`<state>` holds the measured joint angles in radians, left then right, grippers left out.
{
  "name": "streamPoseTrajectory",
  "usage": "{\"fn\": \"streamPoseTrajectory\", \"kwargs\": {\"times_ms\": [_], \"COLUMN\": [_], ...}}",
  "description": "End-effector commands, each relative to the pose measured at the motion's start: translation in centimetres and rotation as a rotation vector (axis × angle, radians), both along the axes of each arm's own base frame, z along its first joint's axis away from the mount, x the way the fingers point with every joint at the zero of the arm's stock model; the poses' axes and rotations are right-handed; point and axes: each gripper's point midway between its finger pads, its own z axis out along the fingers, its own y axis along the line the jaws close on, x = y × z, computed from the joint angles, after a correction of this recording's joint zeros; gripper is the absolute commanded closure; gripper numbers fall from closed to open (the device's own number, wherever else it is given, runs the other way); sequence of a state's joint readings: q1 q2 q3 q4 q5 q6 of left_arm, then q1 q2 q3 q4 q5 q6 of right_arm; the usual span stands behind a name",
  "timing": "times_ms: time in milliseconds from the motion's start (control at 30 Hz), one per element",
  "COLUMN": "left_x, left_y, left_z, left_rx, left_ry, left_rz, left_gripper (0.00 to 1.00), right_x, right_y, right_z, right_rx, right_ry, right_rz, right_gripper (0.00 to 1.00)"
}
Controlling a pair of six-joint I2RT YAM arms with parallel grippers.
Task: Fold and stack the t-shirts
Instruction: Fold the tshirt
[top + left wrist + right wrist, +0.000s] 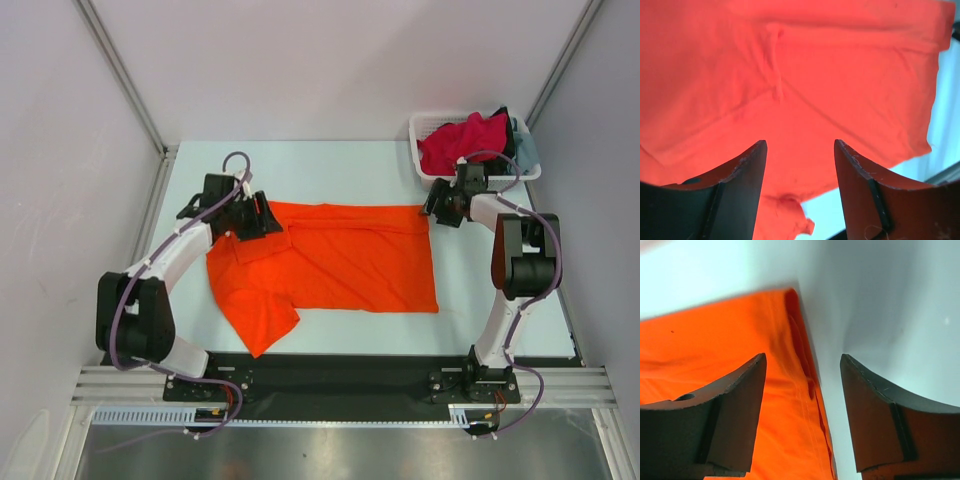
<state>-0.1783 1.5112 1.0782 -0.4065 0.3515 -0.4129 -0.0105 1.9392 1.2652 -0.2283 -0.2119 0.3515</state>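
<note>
The bright orange t-shirt lies spread on the table, its far part folded over and one sleeve trailing toward the near left. My left gripper is open over the shirt's far left corner; in the left wrist view its gripper frames orange cloth. My right gripper is open at the shirt's far right corner; in the right wrist view its gripper straddles the hemmed edge. A crimson-pink t-shirt, with black and grey-blue ones, lies in the basket.
The white mesh basket stands at the far right corner of the pale table. A black strip runs along the near edge between the arm bases. Walls close in on both sides.
</note>
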Motion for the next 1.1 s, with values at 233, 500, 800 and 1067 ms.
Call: {"fn": "streamPoseTrajectory", "kwargs": {"times_ms": [233, 500, 800, 1067], "left_x": [-3.0, -2.6, -3.0, -6.7], "left_y": [0.1, 0.6, 2.8, 5.4], "left_z": [1.6, 2.1, 3.2, 1.4], "left_rx": [-0.021, -0.033, -0.022, -0.013], "left_ry": [-0.035, -0.044, -0.052, 0.051], "left_rz": [-0.019, 0.001, 0.119, 0.348], "left_gripper": [0.38, 0.38, 0.39, 0.40], "right_x": [4.8, 3.3, 3.3, 4.7], "right_y": [1.5, 0.5, -4.9, -6.9], "right_z": [-0.2, -2.5, -1.6, -0.3], "right_rx": [-0.005, -0.037, -0.170, -0.220], "right_ry": [-0.123, 0.010, 0.013, -0.013], "right_rz": [0.035, 0.017, -0.212, -0.234], "right_gripper": [0.47, 0.65, 1.00, 1.00]}}
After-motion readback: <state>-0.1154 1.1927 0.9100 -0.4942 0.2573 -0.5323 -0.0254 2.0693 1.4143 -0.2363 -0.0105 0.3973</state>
